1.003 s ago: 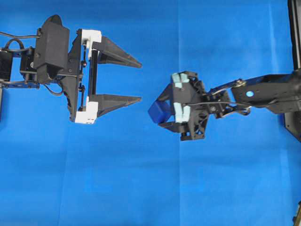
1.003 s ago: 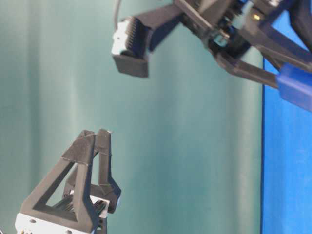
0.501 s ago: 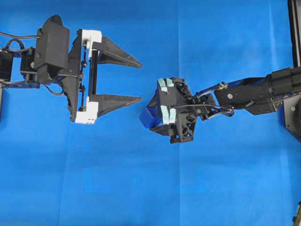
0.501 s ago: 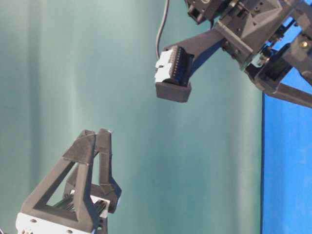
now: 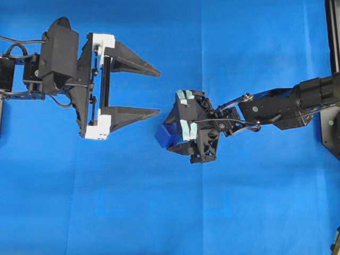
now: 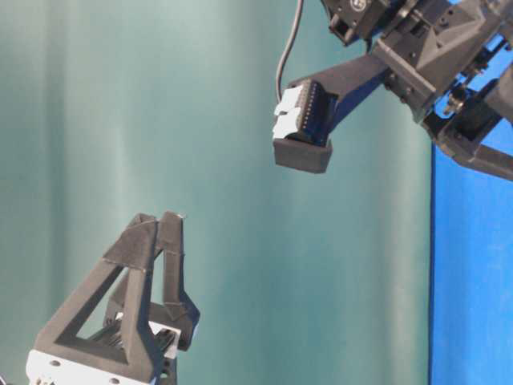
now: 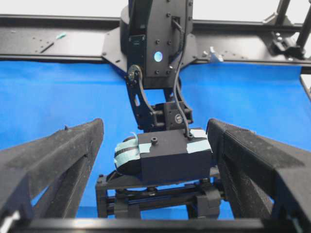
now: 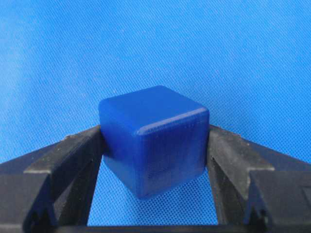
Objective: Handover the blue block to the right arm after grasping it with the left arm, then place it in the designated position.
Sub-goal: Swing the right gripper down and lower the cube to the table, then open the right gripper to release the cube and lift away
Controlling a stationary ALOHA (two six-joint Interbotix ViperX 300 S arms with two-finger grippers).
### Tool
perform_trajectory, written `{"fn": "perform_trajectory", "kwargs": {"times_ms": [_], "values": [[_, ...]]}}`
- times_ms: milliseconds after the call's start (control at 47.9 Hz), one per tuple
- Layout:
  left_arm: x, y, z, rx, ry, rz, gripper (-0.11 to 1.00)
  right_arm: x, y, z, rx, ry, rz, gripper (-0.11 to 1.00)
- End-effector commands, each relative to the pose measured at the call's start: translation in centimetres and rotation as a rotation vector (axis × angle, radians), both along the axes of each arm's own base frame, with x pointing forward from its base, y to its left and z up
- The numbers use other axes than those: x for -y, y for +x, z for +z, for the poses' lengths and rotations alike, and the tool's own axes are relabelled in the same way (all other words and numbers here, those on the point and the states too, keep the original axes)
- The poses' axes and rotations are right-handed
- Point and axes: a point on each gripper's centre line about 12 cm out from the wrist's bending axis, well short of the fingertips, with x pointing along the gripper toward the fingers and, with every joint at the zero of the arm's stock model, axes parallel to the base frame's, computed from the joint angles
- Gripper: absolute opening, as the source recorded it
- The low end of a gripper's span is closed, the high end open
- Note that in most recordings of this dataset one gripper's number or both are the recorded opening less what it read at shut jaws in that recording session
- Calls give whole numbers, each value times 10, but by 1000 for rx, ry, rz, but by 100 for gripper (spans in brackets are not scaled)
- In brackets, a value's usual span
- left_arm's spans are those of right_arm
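On the blue cloth (image 5: 170,212), the right gripper (image 5: 169,137), clamping the blue block (image 5: 166,136), has dropped toward eight o'clock. The left gripper (image 5: 151,91) hangs wide open, empty; placement looks imminent.

Dark navy on the blue block (image 8: 153,138), a shade deeper than the bright blue cloth (image 5: 212,212) filling the overhead view (finely woven in texture up close). Black on the left gripper (image 5: 154,90) at upper left, broken by white rail pieces (image 5: 100,127). Black too on the right gripper (image 5: 171,134) at centre, with pale mint tape strips (image 5: 186,130) across its housing. Teal-green, softly streaked, on the backdrop (image 6: 120,120) of the table-level view. Black frame rails (image 7: 58,39) along the top of the left wrist view.
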Motion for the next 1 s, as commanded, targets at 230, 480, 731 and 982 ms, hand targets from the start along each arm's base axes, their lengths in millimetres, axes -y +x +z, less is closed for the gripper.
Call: {"fn": "perform_trajectory", "kwargs": {"times_ms": [230,480,731,982], "values": [[-1,1,15,44,-2,2,92,2,6,10,23,9,-22,84],[-1,1,15,43,0,1,92,4,7,18,25,-4,-33,90],[-1,1,15,44,-2,2,92,6,2,42,45,-28,-52,91],[-1,1,15,44,-2,2,92,8,-15,90,69,-83,-98,90]]}}
